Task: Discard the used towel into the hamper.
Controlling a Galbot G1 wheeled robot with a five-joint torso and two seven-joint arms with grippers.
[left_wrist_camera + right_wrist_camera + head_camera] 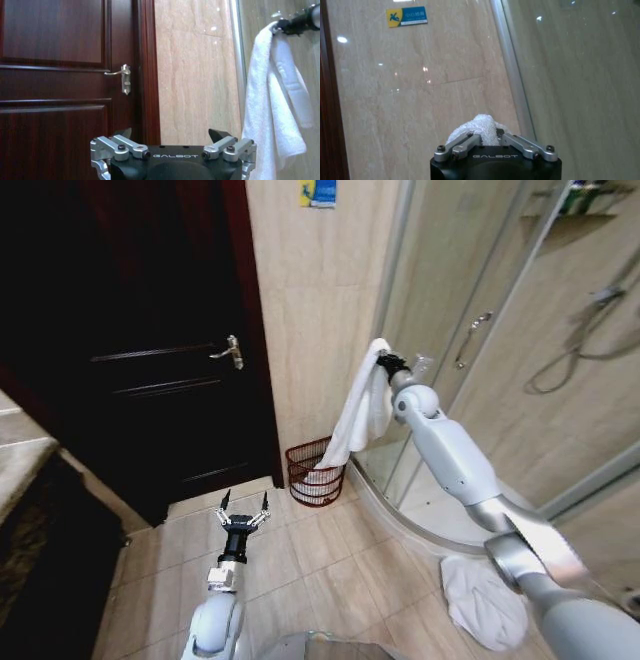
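— Towel (362, 408) first: where is it?

— Hanging from the right gripper (383, 360), which is raised in front of the tiled wall (320, 310) beside the shower door (470, 330). The white cloth drapes down from the fingers in long folds, and its lower end reaches the rim of the hamper (315, 472); whether it rests inside I cannot tell.

— And the pincer on that arm?

— Pinching the towel. In the right wrist view the two fingers (462, 147) are drawn in on a white bunch of cloth (477, 129) that pokes up between them.

— Where does the hamper stand?

— On the floor against the tiled wall, between the dark door (150, 350) and the curved shower base. Seen from the head camera it sits at about six o'clock from the raised gripper, nearly straight under it, and between two and three o'clock from the left gripper (244, 508).

— What is the left arm doing?

— It is held low over the floor tiles, well apart from the hamper, its fingers spread wide with nothing between them. Its wrist camera looks at the door handle (124, 78) and, at three o'clock, the hanging towel (272, 108).

— Anything else on the floor?

— A second white cloth (485, 600) lies flat by the shower base, at about five o'clock from the hamper.
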